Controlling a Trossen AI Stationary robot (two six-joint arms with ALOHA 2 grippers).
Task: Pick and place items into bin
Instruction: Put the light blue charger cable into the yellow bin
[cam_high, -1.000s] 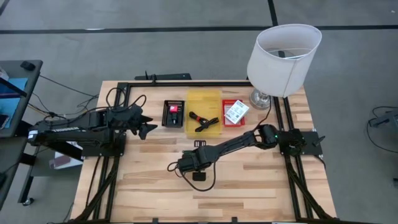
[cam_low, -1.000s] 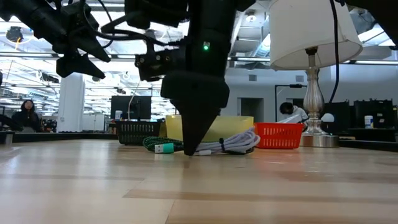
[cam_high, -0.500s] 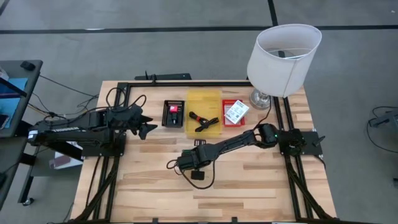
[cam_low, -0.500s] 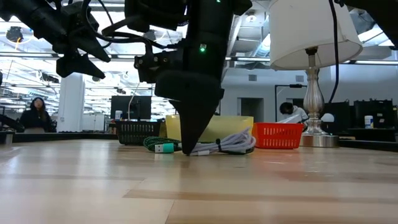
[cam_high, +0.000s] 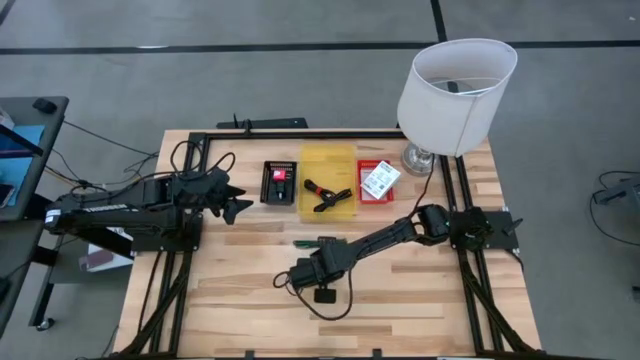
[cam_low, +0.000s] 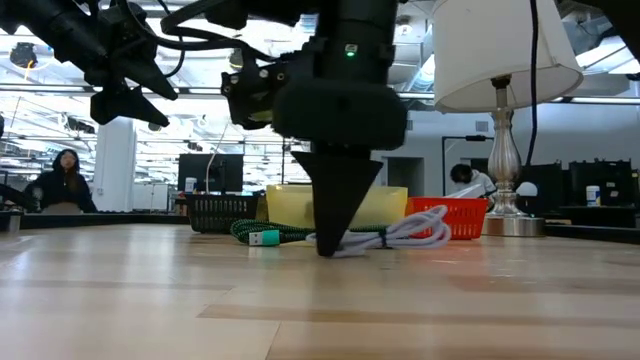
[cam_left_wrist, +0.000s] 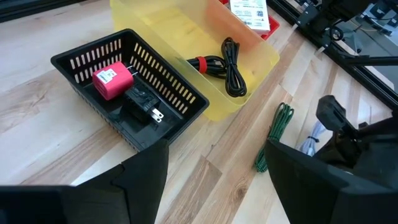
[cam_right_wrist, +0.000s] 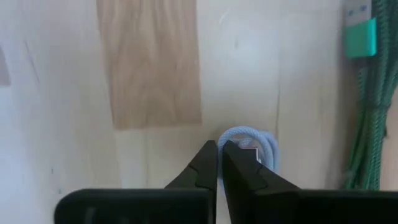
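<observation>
Right gripper (cam_low: 327, 245), fingers together at the table beside the pale braided cord (cam_low: 400, 232).
Green braided cable (cam_left_wrist: 273, 132) lies alongside, unbinned (yellow plastic tray (cam_high: 328, 157) nearby); left gripper (cam_high: 238, 198) waits apart-fingered.

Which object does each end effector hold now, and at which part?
Right end effector: shut beside a white cable's loop; grip unclear. Left end effector: nothing.

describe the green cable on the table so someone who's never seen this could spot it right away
Start from the translucent yellow plastic bin at the back middle of the wooden table. On the bare wood just in front of it, between the bin and the right arm's tool, lies the coiled green braided cable with a green-tipped plug. A pale lavender-white cable lies beside it, and its green colour sets it apart.
</observation>
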